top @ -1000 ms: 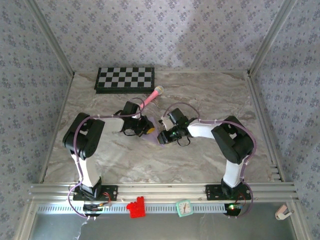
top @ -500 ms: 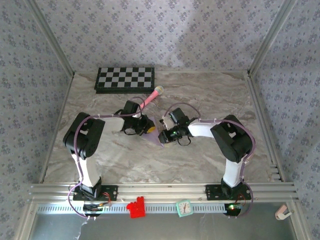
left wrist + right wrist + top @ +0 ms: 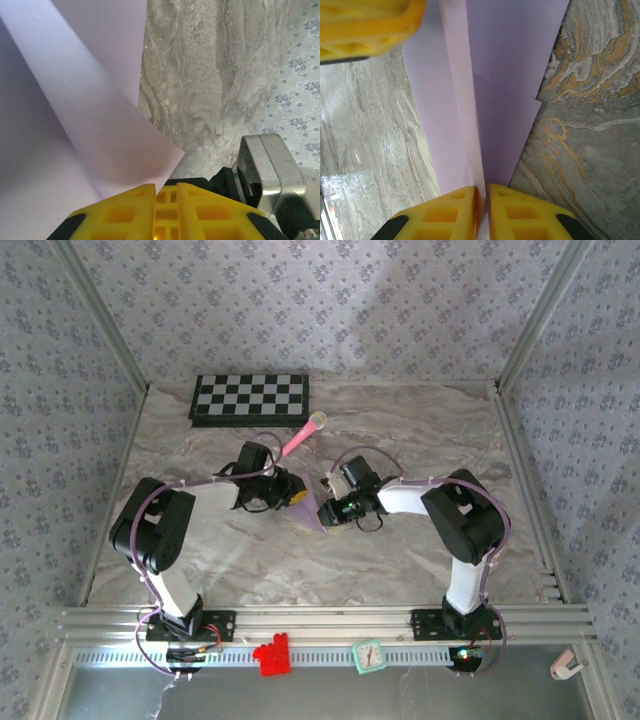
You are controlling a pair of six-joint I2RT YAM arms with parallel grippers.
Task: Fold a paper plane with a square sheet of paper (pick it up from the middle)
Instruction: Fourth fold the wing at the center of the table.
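Right fingers pinch the paper (image 3: 495,75), left fingers (image 3: 210,207) are empty above it.

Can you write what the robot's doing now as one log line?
left gripper: slightly open, empty above paper | right gripper: shut on paper fold | paper: creased, not yet a plane

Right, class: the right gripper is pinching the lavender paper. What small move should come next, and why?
Probably slide the right gripper along the long fold it pinches, to sharpen the crease, while the left gripper stays clear of the paper.
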